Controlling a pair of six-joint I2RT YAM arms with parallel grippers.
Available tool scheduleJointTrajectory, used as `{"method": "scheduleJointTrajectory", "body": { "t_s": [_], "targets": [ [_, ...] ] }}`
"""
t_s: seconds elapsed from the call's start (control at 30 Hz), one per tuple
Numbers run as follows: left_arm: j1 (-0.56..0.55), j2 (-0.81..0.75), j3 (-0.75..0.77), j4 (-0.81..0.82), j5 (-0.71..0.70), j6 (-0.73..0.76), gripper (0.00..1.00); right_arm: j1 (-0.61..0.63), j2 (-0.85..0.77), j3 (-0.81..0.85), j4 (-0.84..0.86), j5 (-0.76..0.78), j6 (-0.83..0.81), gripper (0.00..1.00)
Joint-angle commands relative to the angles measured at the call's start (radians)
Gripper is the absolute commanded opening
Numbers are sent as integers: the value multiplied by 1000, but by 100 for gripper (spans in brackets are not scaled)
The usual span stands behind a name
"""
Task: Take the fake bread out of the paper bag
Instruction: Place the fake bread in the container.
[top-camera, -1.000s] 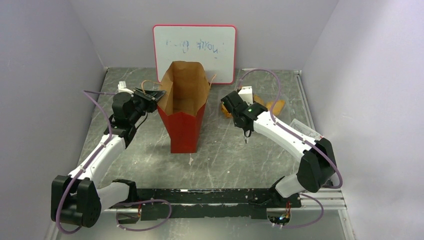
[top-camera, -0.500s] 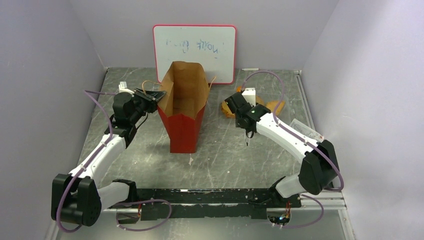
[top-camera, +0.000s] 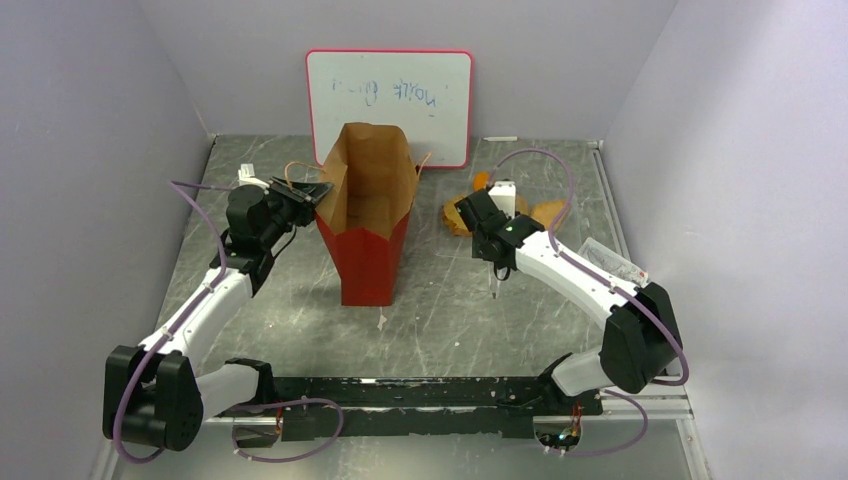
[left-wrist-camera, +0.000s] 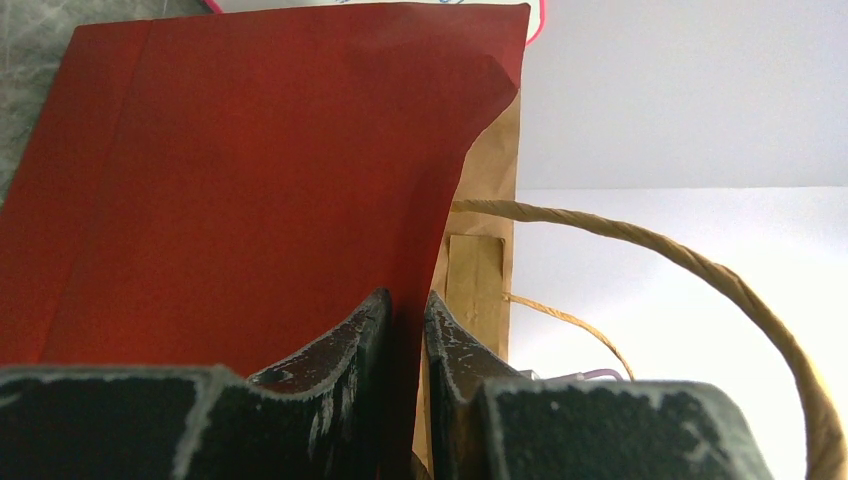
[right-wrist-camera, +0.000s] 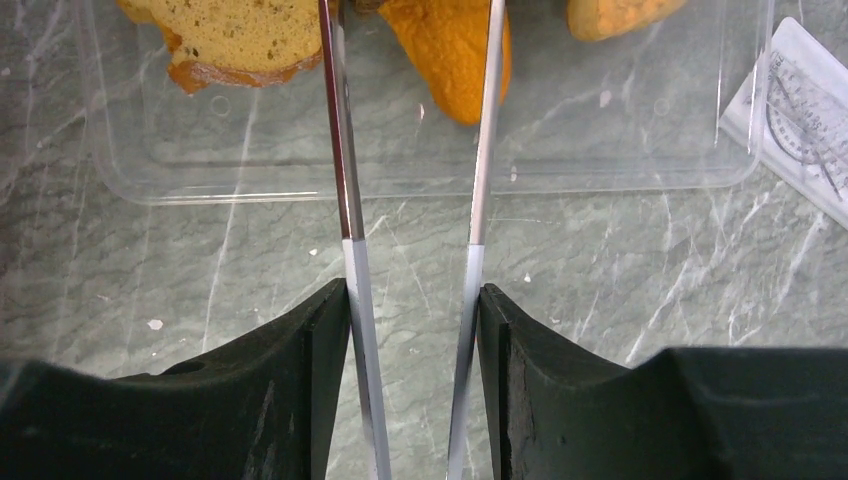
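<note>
Top external view: the red paper bag (top-camera: 368, 225) stands upright and open at the middle of the table (top-camera: 440, 320), before a whiteboard (top-camera: 390, 105), its left rim pinched by the left gripper (top-camera: 308, 190). The left wrist view shows those jaws closed tight on the bag's red wall, with a loop handle (left-wrist-camera: 640, 245) arching off to the side. The fake bread lies outside the bag, to its right, in a clear plastic tray (right-wrist-camera: 600, 175): a brown slice (right-wrist-camera: 235, 35), an orange loaf (right-wrist-camera: 445, 45) and a roll (right-wrist-camera: 620, 15). The right gripper (right-wrist-camera: 408, 60) hangs over the tray, its black fingers holding metal tongs, their thin arms a narrow way apart. The orange loaf shows between them, with the slice to one side and the roll to the other. Whether the tongs touch the loaf cannot be told. A printed card (right-wrist-camera: 800, 110) lies beside the tray.
</note>
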Motion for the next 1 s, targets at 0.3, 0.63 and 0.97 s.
{"method": "scheduleJointTrajectory", "body": {
  "t_s": [0.3,0.63,0.97],
  "targets": [
    [8,24,6,46,24,18,13,-20,-67,-5,39,34,24,48],
    [8,27,4,46,22,21,13,-26,-80,19,51,52,21,48],
    [8,32,8,45,21,23,13,-34,-76,61,55,65,10,48]
  ]
}}
